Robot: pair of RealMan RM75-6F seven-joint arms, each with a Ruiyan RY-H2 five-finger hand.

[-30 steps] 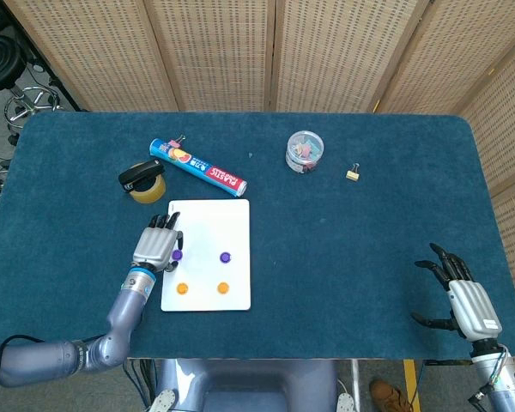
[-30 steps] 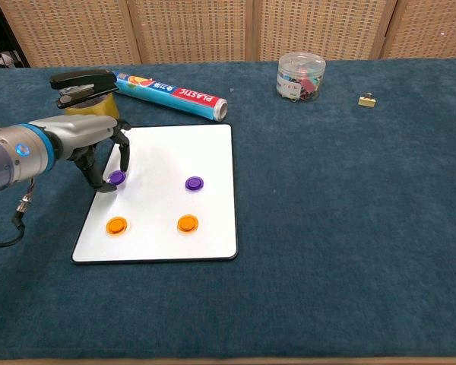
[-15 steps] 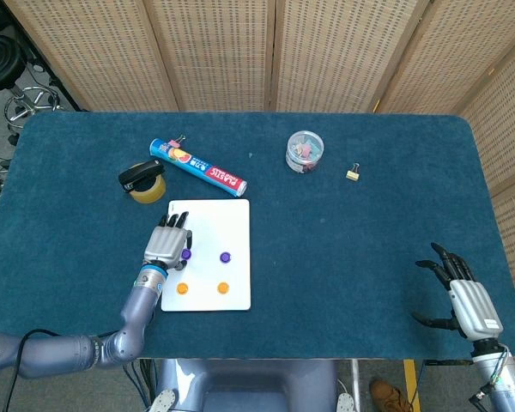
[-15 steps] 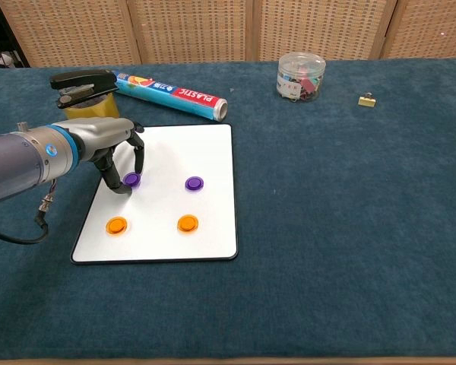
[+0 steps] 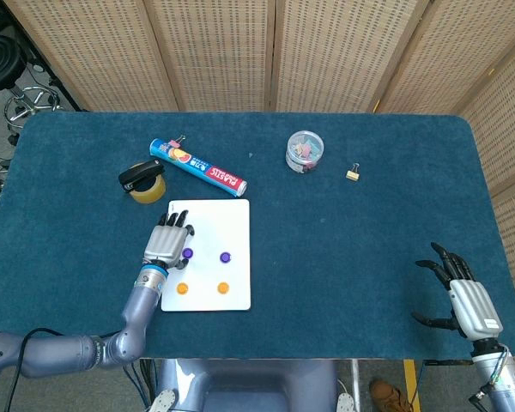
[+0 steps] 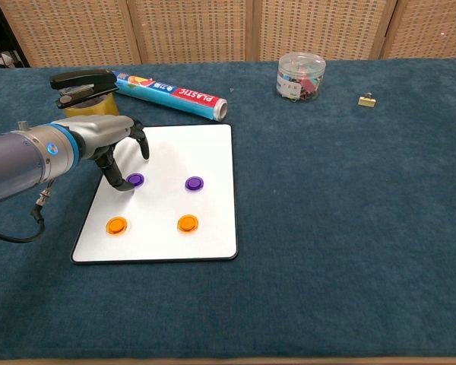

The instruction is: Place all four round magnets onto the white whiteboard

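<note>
The white whiteboard [image 5: 235, 225] [image 6: 205, 152] lies flat on the blue table, and all of the round magnets sit on it. Two purple magnets [image 6: 135, 179] [image 6: 194, 183] form the far row and two orange magnets [image 6: 117, 225] [image 6: 188, 223] the near row. In the head view they are the purple [image 5: 187, 253] [image 5: 226, 257] and orange [image 5: 182, 288] [image 5: 223, 288] magnets. My left hand [image 5: 167, 242] [image 6: 106, 141] hovers over the board's left edge. Its fingers are raised and its thumb tip is just left of the left purple magnet. My right hand [image 5: 463, 299] hovers at the near right with its fingers spread, holding nothing.
A plastic wrap roll [image 5: 197, 167] [image 6: 171, 95] and a tape roll with a black stapler on it [image 5: 144, 180] [image 6: 83, 90] lie beyond the board. A clear jar of clips [image 5: 304, 150] [image 6: 301, 76] and a small binder clip [image 5: 353, 173] [image 6: 367, 99] are at the far right.
My left hand slid the left purple magnet rightward from the board's left edge, then lifted its fingers off it. The right hand stayed still.
</note>
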